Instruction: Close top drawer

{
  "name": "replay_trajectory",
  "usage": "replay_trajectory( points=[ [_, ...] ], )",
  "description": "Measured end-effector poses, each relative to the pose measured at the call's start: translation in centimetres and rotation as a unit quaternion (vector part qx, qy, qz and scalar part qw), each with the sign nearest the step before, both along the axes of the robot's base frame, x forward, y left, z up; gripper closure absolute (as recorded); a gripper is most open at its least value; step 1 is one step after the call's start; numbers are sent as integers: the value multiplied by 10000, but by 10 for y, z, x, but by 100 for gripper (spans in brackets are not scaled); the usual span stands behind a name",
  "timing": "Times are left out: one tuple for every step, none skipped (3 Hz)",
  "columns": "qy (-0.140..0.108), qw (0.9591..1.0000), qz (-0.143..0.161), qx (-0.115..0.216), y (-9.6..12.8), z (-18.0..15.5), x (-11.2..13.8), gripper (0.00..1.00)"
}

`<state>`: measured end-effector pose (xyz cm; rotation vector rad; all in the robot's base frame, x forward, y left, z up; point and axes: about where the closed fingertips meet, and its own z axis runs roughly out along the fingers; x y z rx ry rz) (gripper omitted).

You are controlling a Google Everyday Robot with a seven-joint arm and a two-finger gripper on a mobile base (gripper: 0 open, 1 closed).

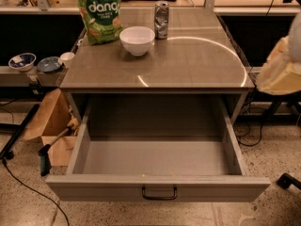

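Over on the right edge of the camera view, that is all there is of the robot: a slice of its arm (282, 65), cut off by the frame. Up top sits a rounded white segment (296, 34), smooth and pale, only its left flank showing. Beneath it a cream-coloured section (277, 74) juts leftward as a blunt wedge (broad at the frame edge, narrowing to a corner on the left), its lower edge running nearly level. The arm hangs at mid-height in the view, touching nothing. The gripper is that cream-coloured section, partly outside the frame.
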<state>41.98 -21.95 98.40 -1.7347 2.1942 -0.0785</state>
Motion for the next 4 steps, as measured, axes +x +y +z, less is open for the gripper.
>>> replay_trajectory(
  points=[
    [40,10000,53,37,-11,6,-30,100],
    [108,9999,64,25,-24,7,-59,100],
    [144,9999,6,57,-31,5,-81,100],
    [77,9998,-168,-106,-32,-4,-95,100]
  ],
)
